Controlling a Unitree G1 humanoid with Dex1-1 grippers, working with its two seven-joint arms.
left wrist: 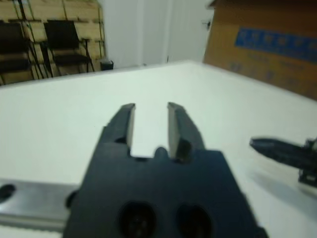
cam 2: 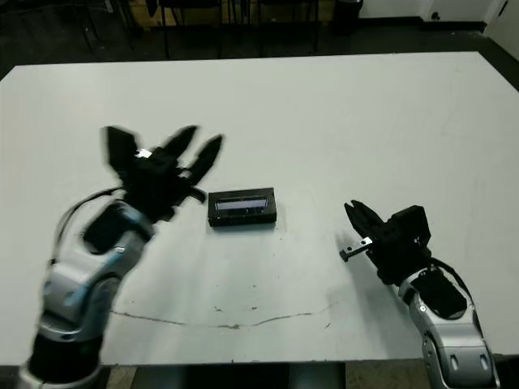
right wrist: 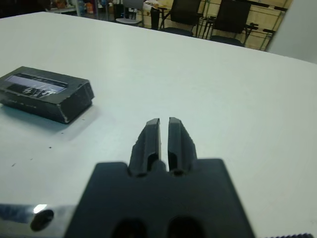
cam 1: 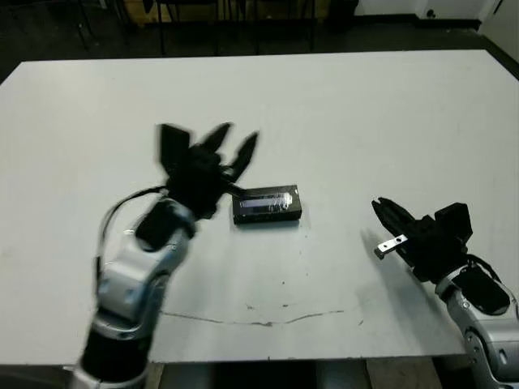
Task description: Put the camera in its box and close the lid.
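The left arm, a silver-grey jointed limb with a black cable looped along it, is raised from the near left and angled up and inward, its black wrist block lifted above the surface. The black two-fingered left gripper is held with its fingers parted, a clear gap being seen between them in the left wrist view, and nothing is held there. The right arm, of the same silver-grey build with black joints, is kept low at the near right, pointing inward. The black two-fingered right gripper is seen with its fingers drawn almost together, only a thin slit remaining, and nothing is gripped.
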